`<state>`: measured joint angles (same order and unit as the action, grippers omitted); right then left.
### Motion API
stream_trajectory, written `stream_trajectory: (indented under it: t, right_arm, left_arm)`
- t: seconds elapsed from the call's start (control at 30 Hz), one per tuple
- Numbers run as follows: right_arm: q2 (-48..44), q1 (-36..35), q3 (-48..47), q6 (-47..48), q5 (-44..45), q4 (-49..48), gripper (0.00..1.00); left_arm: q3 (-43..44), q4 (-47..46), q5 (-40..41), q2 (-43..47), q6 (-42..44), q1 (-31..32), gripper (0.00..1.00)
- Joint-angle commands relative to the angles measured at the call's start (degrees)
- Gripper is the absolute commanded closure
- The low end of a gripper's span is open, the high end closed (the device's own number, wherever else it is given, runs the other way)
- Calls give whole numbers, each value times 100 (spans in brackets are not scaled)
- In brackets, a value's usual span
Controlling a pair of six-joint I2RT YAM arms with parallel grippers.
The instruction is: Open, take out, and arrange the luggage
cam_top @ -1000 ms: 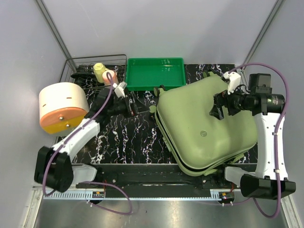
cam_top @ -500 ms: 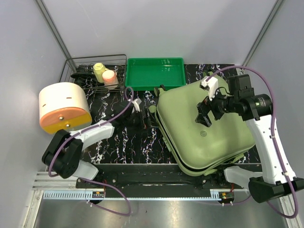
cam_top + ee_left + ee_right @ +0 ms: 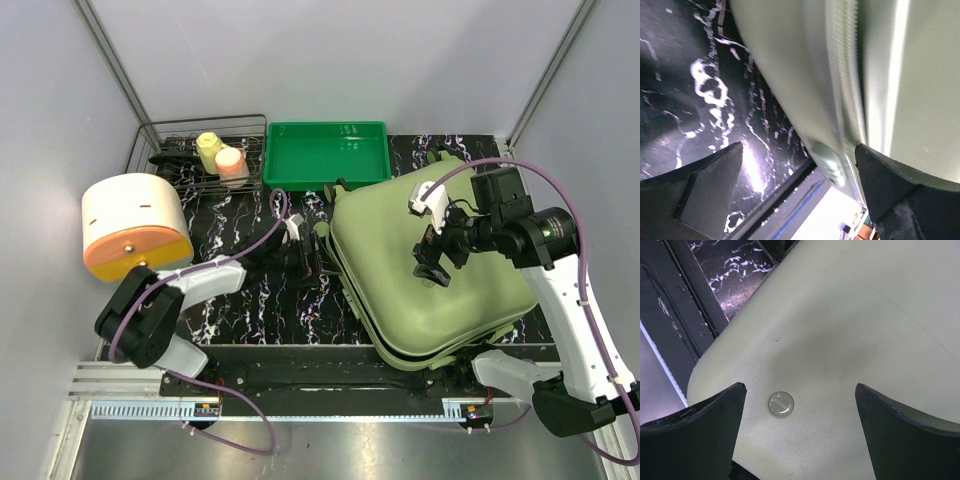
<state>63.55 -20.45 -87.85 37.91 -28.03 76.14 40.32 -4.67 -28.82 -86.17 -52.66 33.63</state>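
Observation:
The luggage (image 3: pixel 440 265) is a large pale olive-green hard-shell suitcase lying closed and flat on the right half of the table. My right gripper (image 3: pixel 432 262) is open above the lid's middle, over a small round badge (image 3: pixel 781 403); the lid fills the right wrist view (image 3: pixel 855 330). My left gripper (image 3: pixel 312 262) is open at the suitcase's left edge. In the left wrist view its fingers (image 3: pixel 710 185) straddle the zip rim (image 3: pixel 847 90) and a small green foot (image 3: pixel 830 167), touching nothing.
A bright green shallow tray (image 3: pixel 327 153) sits at the back centre. A wire basket (image 3: pixel 200 150) holds a yellow and a pink bottle. A cream and orange drum-shaped box (image 3: pixel 133 225) stands at the left. The black marbled mat (image 3: pixel 250 290) shows between the arms.
My left gripper moved right and nearer, up to the suitcase's left edge. My right gripper moved left and nearer over the lid, to above its middle.

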Motion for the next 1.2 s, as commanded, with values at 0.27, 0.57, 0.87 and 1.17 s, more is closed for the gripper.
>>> stream_trajectory:
  t: [0.27, 0.57, 0.87, 1.17]
  right_arm:
    - [-212, -56, 199, 103, 263, -266, 0]
    - [-272, -56, 189, 41, 307, -345, 0]
    - [-308, -47, 418, -557, 1317, -793, 0]
    - [-159, -47, 110, -645, 1810, -1145, 0]
  left_arm:
    - [117, -413, 52, 409, -253, 144, 2]
    - [-94, -411, 307, -241, -261, 267, 9]
    - [1328, -1713, 315, -1585, -1518, 1208, 7]
    - [2797, -1810, 474, -2413, -1896, 1234, 10]
